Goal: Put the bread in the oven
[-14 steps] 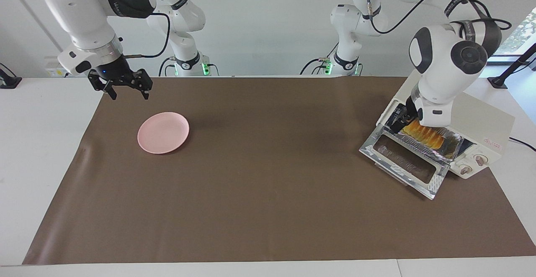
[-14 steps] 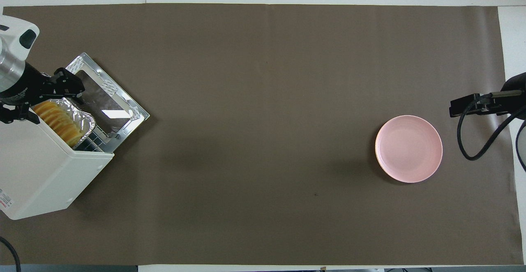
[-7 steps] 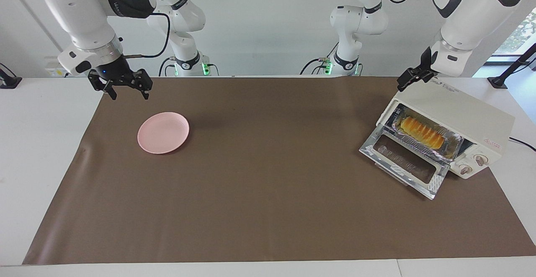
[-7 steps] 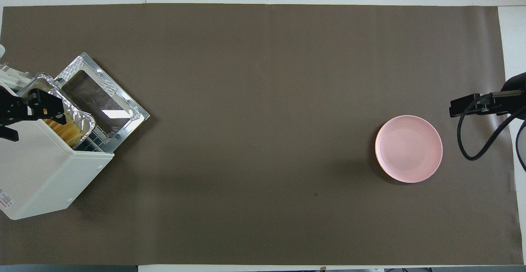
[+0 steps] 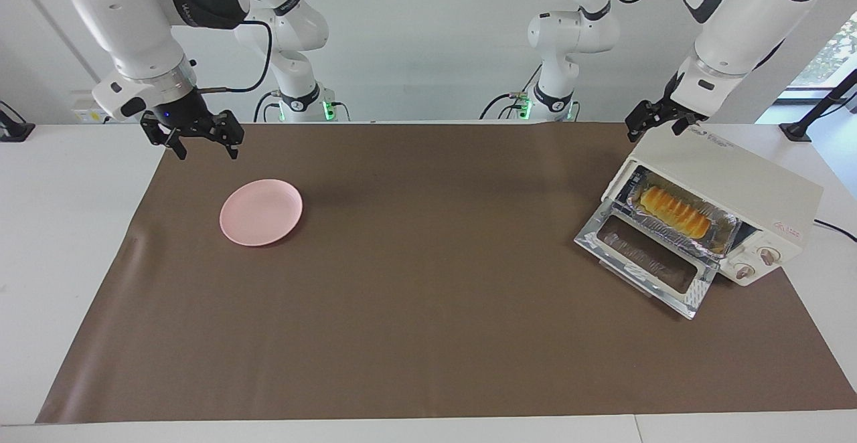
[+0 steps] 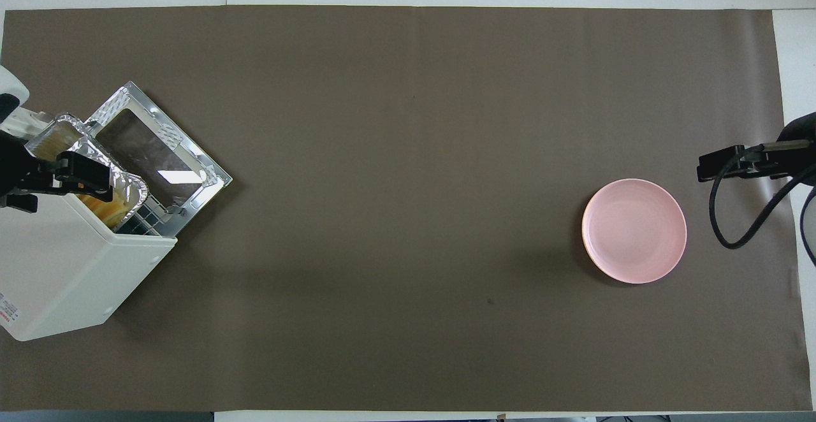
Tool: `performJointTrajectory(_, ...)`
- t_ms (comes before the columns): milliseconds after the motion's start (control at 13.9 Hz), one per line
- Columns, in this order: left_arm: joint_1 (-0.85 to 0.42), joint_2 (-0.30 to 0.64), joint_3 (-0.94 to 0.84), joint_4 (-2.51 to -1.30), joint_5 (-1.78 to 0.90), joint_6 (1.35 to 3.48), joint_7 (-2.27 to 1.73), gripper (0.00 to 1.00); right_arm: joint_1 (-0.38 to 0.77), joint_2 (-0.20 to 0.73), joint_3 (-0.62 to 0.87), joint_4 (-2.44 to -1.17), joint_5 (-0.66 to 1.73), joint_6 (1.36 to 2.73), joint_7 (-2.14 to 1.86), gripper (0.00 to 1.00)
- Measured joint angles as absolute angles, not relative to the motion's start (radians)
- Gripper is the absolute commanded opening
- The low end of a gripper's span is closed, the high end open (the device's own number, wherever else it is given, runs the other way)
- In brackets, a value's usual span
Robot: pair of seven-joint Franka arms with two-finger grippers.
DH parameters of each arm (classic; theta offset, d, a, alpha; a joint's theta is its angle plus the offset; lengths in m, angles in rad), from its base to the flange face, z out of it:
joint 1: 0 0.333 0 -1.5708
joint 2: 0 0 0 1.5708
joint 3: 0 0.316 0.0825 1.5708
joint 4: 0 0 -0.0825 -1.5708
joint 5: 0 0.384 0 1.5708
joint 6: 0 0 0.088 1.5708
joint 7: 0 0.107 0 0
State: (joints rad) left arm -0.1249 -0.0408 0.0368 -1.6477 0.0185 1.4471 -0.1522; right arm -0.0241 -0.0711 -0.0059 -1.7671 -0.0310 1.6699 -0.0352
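- Golden ridged bread (image 5: 673, 211) lies in a foil tray (image 5: 724, 227) on the rack inside the cream-white oven (image 5: 756, 192), at the left arm's end of the tabletop (image 5: 428, 309).
- Oven door (image 5: 646, 266): folded down, open.
- Left claw (image 5: 659, 120): open, empty, raised over the oven's top corner.
- Right claw (image 5: 201, 140): open, empty; the arm waits above the brown mat's edge, near the pink plate (image 5: 261, 211).

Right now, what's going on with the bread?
Bread in foil tray inside oven, door down. Left pincer open above oven. Right pincer open, waiting near plate.
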Motion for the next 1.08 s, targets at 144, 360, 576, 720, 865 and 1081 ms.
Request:
performJointTrajectory(144, -0.125, -0.041, 0.031, -1.648, 0.009, 1.457, -0.116, 1.0, -0.024, -0.071, -0.006, -1.767, -0.031, 1.67, -0.035, 1.0)
performJointTrajectory(360, -0.123, -0.041, 0.031, -1.648, -0.036, 1.48, -0.059, 1.0, -0.024, -0.071, -0.006, -1.767, -0.031, 1.67, -0.035, 1.0)
performJointTrajectory(576, -0.122, -0.041, 0.031, -1.647, -0.037, 1.49, -0.044, 1.0, -0.024, -0.071, -0.006, -1.767, -0.031, 1.67, -0.035, 1.0)
performJointTrajectory(720, -0.122, -0.041, 0.031, -1.644, -0.037, 1.504, -0.04, 1.0, -0.024, -0.071, -0.006, -1.767, -0.031, 1.67, -0.035, 1.0)
performJointTrajectory(865, -0.122, -0.041, 0.031, -1.642, -0.037, 1.539, -0.039, 1.0, -0.024, -0.071, -0.006, -1.767, -0.031, 1.67, -0.035, 1.0)
performJointTrajectory(1081, -0.122, -0.041, 0.031, -1.642, -0.031, 1.572, -0.035, 1.0, -0.024, -0.071, -0.006, -1.767, -0.031, 1.67, -0.035, 1.0)
